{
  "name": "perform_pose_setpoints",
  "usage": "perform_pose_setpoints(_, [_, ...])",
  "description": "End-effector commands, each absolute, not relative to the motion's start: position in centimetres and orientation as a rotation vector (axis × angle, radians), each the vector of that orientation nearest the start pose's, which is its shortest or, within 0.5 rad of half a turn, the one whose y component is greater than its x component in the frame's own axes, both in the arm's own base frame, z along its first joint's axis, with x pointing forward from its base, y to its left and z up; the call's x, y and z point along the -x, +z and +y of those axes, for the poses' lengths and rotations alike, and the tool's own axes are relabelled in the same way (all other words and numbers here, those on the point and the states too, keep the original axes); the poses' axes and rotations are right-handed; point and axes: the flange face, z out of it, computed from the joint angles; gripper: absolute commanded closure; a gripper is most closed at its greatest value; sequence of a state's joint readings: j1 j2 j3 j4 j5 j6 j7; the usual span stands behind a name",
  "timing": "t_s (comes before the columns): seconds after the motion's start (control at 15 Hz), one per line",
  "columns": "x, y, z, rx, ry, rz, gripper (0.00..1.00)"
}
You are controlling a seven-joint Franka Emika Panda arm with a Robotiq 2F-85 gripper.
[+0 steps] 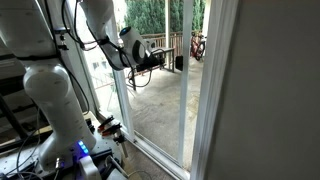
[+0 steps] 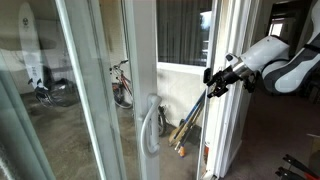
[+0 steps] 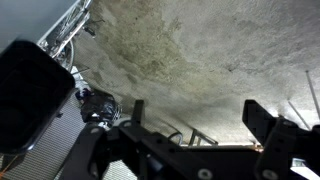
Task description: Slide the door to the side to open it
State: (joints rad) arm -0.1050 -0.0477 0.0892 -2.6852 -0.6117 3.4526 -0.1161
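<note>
The door (image 2: 143, 60) stands upright in its track, and its white edge carries a curved handle (image 2: 150, 125) at mid height. Between the handle and the thicker jamb (image 2: 222, 140) there seems to be a gap, so the door may already be partly slid, though glass and open air are hard to tell apart here. The pincer (image 2: 212, 80) hangs above the handle and on its jamb side, apart from it and touching nothing. In the wrist view the pincer (image 3: 197, 108) is spread wide and empty, with only the concrete floor (image 3: 190, 50) showing between its fingers. That spread probably leaves room to close over the handle or the door's edge, which gives the firmest place for a sideways push. Level with the handle and toward the jamb, some poles (image 2: 185, 130) lean outside. A bicycle (image 2: 120, 85) stands beyond the handle, seen through the glass.
</note>
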Motion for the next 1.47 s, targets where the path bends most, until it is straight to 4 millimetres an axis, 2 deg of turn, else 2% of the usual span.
perform_pose_setpoints(0.0, [-43.9,34.0,3.3,2.851,-1.230,-1.078,0.00])
perform_pose_setpoints(0.47, [-45.4,34.6,-2.9,2.959,-1.264,-0.849,0.00])
perform_pose_setpoints(0.8, [-46.5,35.3,-6.4,3.006,-1.298,-0.732,0.00])
perform_pose_setpoints(1.07, [-47.9,35.4,-7.8,3.028,-1.302,-0.742,0.00])
perform_pose_setpoints(1.4, [-50.3,36.1,-7.8,3.037,-1.309,-0.780,0.00])
